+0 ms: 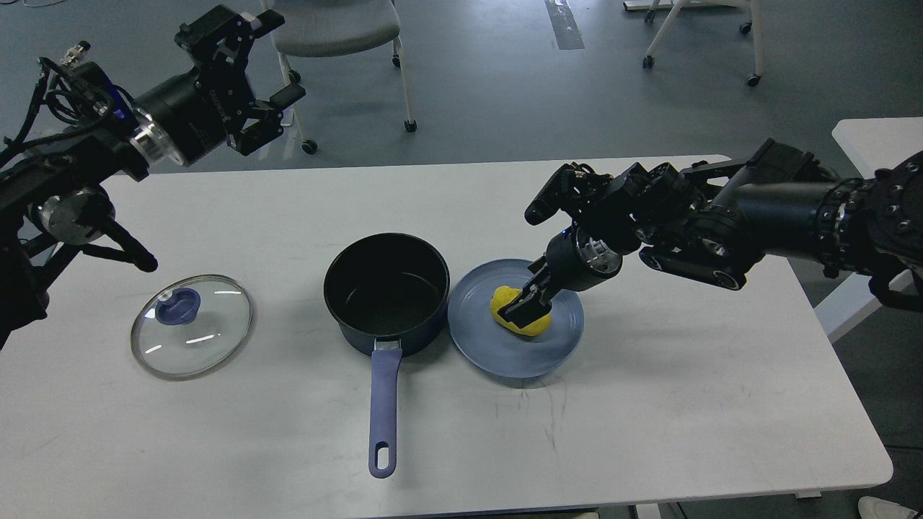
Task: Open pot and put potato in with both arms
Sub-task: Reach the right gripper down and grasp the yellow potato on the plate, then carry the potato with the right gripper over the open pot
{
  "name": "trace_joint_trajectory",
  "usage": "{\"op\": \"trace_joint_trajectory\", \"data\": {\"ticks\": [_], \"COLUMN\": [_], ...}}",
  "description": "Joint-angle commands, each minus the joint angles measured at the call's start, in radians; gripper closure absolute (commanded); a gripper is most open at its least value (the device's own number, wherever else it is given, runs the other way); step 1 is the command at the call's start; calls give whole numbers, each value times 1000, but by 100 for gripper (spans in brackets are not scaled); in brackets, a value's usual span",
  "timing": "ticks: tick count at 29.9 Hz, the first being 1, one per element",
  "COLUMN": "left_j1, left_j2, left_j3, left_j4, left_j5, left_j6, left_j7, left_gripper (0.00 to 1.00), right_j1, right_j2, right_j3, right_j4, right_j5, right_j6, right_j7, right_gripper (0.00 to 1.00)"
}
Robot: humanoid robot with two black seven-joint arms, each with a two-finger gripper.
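The dark blue pot (386, 288) stands open at the table's middle, its blue handle (383, 404) pointing toward me. Its glass lid (191, 335) with a blue knob lies flat on the table to the left. The yellow potato (539, 324) lies on a blue plate (490, 349) right of the pot. My right gripper (520, 310) is down on the potato, its dark fingers covering the potato's middle; how the jaws stand on it is not clear. My left gripper (276, 59) is open and empty, raised high above the table's far left edge.
The white table (649, 404) has bare surface in front and to the right. An office chair (339, 29) stands on the floor behind the table, near my left gripper. Another white table edge (865, 137) shows at the far right.
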Motion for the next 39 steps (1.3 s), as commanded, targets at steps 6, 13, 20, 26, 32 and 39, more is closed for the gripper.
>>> {"op": "trace_joint_trajectory", "data": {"ticks": [6,13,20,26,32,39], "left_j1": [3,3,5,3,0,0], "left_j2": [-2,0,0,2,6,6], "left_j3": [0,0,0,-1,-1,-1], "left_j4": [0,0,0,0,-2,-5], "left_j5": [-2,-2,-2,-2,-2,-2], "left_j6": [0,0,0,0,0,0], "left_j7": [-3,-3,-2,-2,-2,0], "left_gripper": [2,2,2,2,2,2], "right_j1": [-45,-78,-83,-58,89,136], "right_j2": [36,64,62,33,-60,-25], "right_j3": [-1,-4,-5,-2,42,130], "right_j4": [-42,-83,-83,-62,59,68], "right_j5": [1,1,1,11,20,148], "right_j6": [-16,-24,-24,-24,-24,-22], "right_j7": [0,0,0,0,0,0], "right_gripper": [4,9,50,95,94,93]}}
